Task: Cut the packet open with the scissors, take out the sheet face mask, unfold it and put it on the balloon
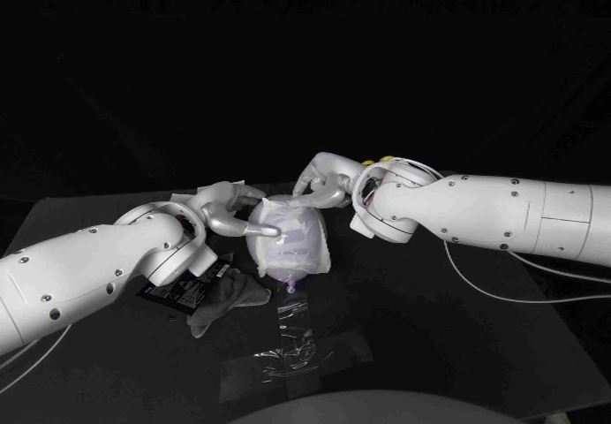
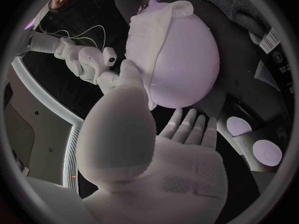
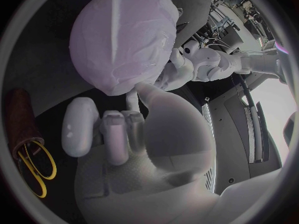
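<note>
Balloon (image 2: 187,64), sheet mask (image 2: 149,30) draped. Left hand (image 1: 223,212) spread, thumb touching mask; right hand (image 1: 325,181) grasp unclear. Risk: uneven push rolls balloon, mask slips.

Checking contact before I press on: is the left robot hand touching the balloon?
Touching. In the head view a fingertip of the left robot hand meets the balloon side-on.

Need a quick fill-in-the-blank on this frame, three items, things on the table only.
1. The sheet mask is draped over the ____.
2. The scissors have ____ handles.
3. The black packet lies on the table on the robot's ____ side.
Missing words: balloon; yellow; left.
</note>
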Tool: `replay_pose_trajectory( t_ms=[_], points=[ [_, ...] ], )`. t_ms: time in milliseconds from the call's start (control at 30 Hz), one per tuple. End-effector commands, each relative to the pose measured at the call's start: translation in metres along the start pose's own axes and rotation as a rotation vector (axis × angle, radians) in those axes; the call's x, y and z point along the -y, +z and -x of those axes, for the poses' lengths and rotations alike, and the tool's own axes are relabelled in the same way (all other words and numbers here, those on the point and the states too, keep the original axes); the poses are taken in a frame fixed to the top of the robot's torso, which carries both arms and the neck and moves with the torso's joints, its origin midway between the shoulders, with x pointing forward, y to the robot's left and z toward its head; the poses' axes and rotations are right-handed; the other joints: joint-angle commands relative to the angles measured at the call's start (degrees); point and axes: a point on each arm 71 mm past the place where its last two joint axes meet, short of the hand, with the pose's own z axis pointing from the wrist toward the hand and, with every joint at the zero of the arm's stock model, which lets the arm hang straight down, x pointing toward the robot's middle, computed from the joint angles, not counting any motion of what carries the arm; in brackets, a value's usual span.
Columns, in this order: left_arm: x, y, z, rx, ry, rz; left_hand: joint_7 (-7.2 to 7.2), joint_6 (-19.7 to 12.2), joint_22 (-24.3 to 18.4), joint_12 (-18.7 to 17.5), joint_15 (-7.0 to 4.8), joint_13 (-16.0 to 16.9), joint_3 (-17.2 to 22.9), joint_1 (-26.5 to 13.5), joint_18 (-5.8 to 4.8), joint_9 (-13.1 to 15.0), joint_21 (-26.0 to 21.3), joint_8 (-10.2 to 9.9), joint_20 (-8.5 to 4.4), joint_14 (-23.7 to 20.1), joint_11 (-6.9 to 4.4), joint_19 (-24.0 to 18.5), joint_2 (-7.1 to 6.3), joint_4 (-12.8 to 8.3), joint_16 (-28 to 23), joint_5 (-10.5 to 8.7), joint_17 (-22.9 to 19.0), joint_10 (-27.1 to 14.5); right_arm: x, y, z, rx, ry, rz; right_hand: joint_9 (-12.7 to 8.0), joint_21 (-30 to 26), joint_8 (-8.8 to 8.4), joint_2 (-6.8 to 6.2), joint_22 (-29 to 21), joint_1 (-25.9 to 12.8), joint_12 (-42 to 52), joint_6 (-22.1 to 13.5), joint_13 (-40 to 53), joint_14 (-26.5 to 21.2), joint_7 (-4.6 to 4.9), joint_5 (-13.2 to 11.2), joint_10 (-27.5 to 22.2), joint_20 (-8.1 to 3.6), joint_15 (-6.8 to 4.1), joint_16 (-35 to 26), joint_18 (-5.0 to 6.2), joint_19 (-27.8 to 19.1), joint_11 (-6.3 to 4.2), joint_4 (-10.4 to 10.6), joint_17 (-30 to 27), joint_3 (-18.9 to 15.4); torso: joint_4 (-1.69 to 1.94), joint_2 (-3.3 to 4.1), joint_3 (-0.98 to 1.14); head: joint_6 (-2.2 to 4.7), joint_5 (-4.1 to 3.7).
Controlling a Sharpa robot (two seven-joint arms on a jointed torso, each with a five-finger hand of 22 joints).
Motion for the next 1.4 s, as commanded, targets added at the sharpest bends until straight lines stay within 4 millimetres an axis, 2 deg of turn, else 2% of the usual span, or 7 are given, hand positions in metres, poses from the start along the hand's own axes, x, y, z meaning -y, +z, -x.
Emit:
replay_pose_trajectory(
  t_ms=[33,600,1033,1400],
  points=[
    [0.002,0.0,-0.001,-0.005,0.004,-0.005,7.36,0.3,0.0,0.1,-0.45,0.1,-0.2,0.6,-0.34,0.1,-0.3,0.2,0.04,0.0,-0.06,-0.2,-0.16,0.0,-0.3,0.2,0.0,0.0,-0.001,-0.001,-0.002,0.007,-0.001,0.015,3.2,0.4,1.84,0.41,10.5,0.4,0.2,0.6,15.1,6.0,-0.71,0.0,6.0,-0.44,-0.45,0.2,-0.83,0.2,-0.4,-0.1,15.1,0.7,0.0,-0.01,0.02,-0.08,0.02],
    [0.002,0.001,-0.001,-0.008,0.004,-0.005,7.36,0.3,0.0,0.1,-0.45,0.1,-0.2,0.6,-0.34,0.1,-0.3,0.2,0.04,0.0,-0.06,-0.2,-0.16,0.0,-0.3,0.2,0.0,0.0,-0.004,-0.001,0.003,0.085,0.046,0.048,7.3,0.3,4.9,0.69,10.4,-0.1,0.2,-1.0,15.1,6.0,-0.89,0.0,6.0,-0.76,-0.68,0.2,-0.84,0.2,-0.6,-0.3,15.1,2.5,0.0,-0.02,-0.02,-0.06,0.07],
    [0.002,0.001,-0.001,-0.008,0.004,-0.005,7.35,0.3,0.0,0.1,-0.46,0.1,-0.2,0.6,-0.33,0.1,-0.3,0.2,0.04,0.0,-0.07,-0.2,-0.16,0.0,-0.3,0.2,0.0,0.0,-0.002,0.012,0.004,0.087,0.044,0.028,8.1,0.0,5.43,0.65,10.3,-0.3,0.2,-1.4,15.1,6.0,-0.91,0.0,6.0,-0.78,-0.69,0.2,-0.78,0.0,-0.61,-0.4,15.1,2.9,0.03,0.05,-0.03,0.18,0.31],
    [0.003,0.001,-0.002,-0.009,0.004,-0.005,7.28,0.4,0.0,0.1,-0.54,0.1,-0.2,0.7,-0.25,0.1,-0.2,0.3,0.04,0.0,-0.15,-0.2,-0.16,0.0,-0.2,0.2,0.0,0.0,-0.005,0.022,0.005,0.086,0.038,0.029,8.5,-0.1,5.7,0.57,10.3,-0.3,0.2,-1.7,15.1,6.0,-0.91,0.0,6.0,-0.79,-0.7,0.2,-0.77,0.0,-0.62,-0.5,15.1,3.2,0.03,0.04,-0.05,0.09,0.35]
  ],
)
